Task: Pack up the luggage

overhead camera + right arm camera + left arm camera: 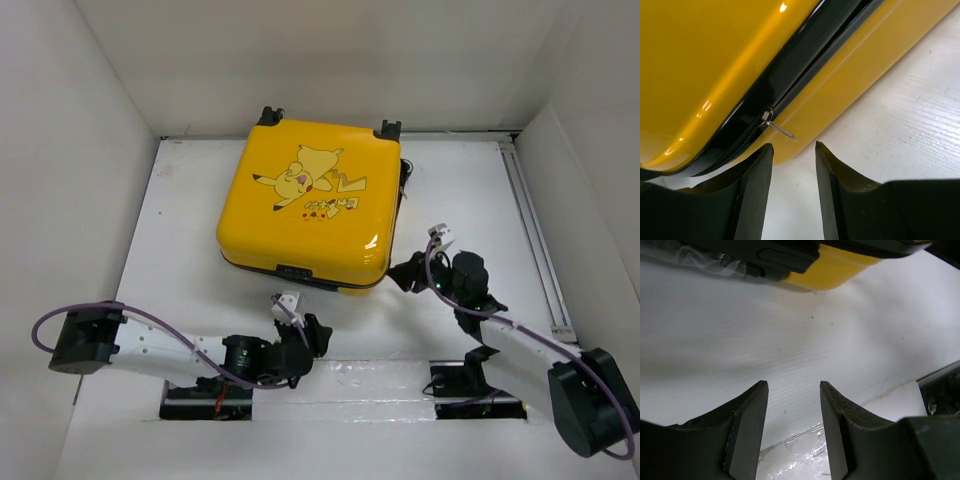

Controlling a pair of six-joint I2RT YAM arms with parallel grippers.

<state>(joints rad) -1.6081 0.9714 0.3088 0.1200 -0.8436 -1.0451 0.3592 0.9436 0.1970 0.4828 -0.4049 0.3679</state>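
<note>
The right gripper, parted and empty, is the nearer tool. The closed luggage lies just ahead of it, with the zipper pull just beyond its fingertips and the zipper band running up-right. The left gripper, also parted and empty, apparently sits further off.

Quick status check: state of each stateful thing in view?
Yellow hard-shell Pikachu suitcase: lid down, lying flat.
Metal zipper pull: sticking out from the black zipper band, not gripped.
Left gripper: open, empty.
Right gripper: open, empty, just short of the zipper pull.
</note>
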